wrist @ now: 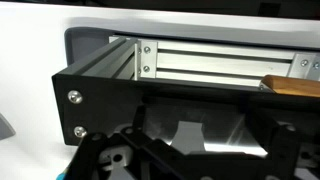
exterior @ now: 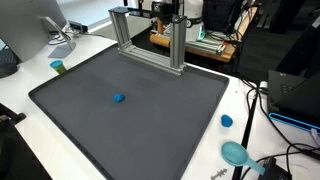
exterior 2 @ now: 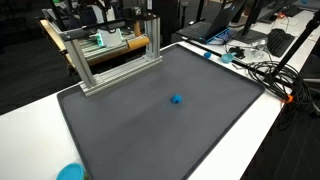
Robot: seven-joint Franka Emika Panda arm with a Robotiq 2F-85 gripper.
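Note:
My gripper [wrist: 200,152] hangs behind an aluminium frame [wrist: 140,60], over a black box edge [wrist: 90,95]. Its dark fingers [wrist: 108,160] stand wide apart at the bottom of the wrist view, open with nothing between them. In both exterior views the arm [exterior: 165,9] sits at the far side of the frame [exterior: 150,42] [exterior 2: 112,55], partly hidden among dark equipment. A small blue object [exterior: 119,98] [exterior 2: 176,100] lies alone near the middle of the grey mat [exterior: 150,130] [exterior 2: 150,130], far from the gripper.
A wooden board [wrist: 292,86] [exterior 2: 125,44] lies behind the frame. On the white table [exterior: 245,100] stand a teal cup [exterior: 58,67], a blue cap [exterior: 226,121] and a teal scoop [exterior: 235,153] [exterior 2: 70,172]. Cables [exterior 2: 262,70] and monitors crowd the edges.

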